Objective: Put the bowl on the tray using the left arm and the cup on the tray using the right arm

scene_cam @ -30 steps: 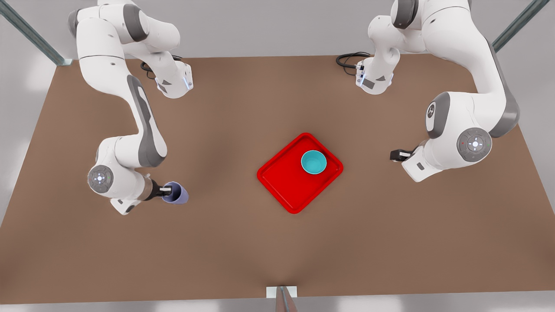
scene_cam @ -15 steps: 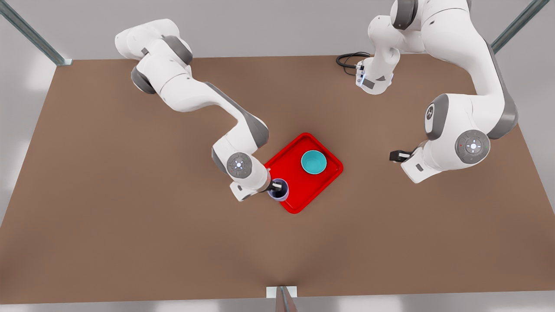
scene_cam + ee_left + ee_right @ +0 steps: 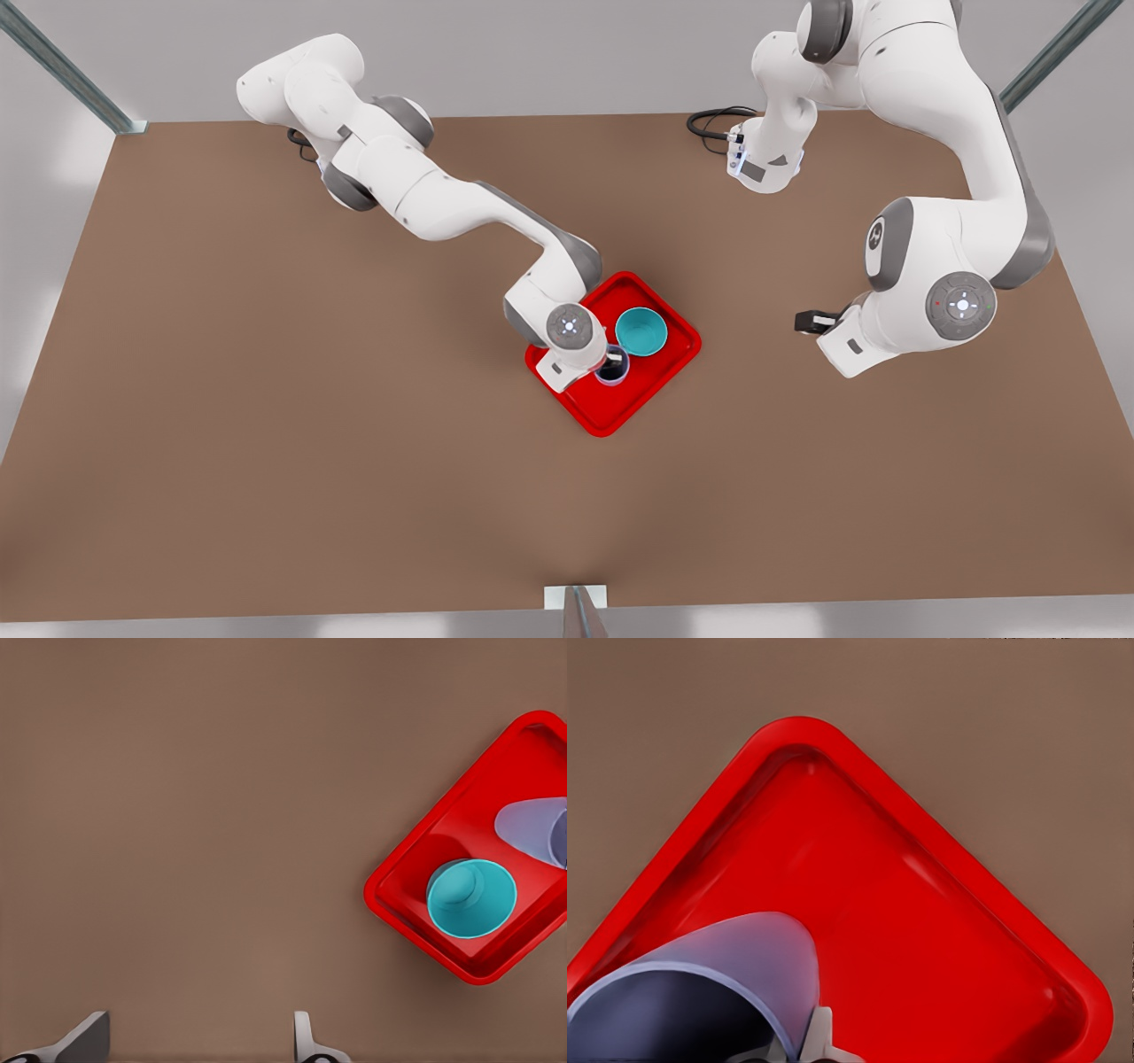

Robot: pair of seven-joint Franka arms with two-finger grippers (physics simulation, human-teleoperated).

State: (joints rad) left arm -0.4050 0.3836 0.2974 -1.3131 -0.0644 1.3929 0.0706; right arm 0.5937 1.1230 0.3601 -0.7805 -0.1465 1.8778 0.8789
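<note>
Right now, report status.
Right gripper shut on cup, over tray. Left gripper open, off to the side. Bowl on tray.

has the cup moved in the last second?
Yes. The right gripper carried the cup from the bare table toward the front view's right, over the tray, beside the bowl.

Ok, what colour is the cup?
Lilac; the cup shows best in the right wrist view, above the tray.

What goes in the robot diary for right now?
bowl: on tray | right end effector: holds cup over tray | left end effector: open, waiting
</note>
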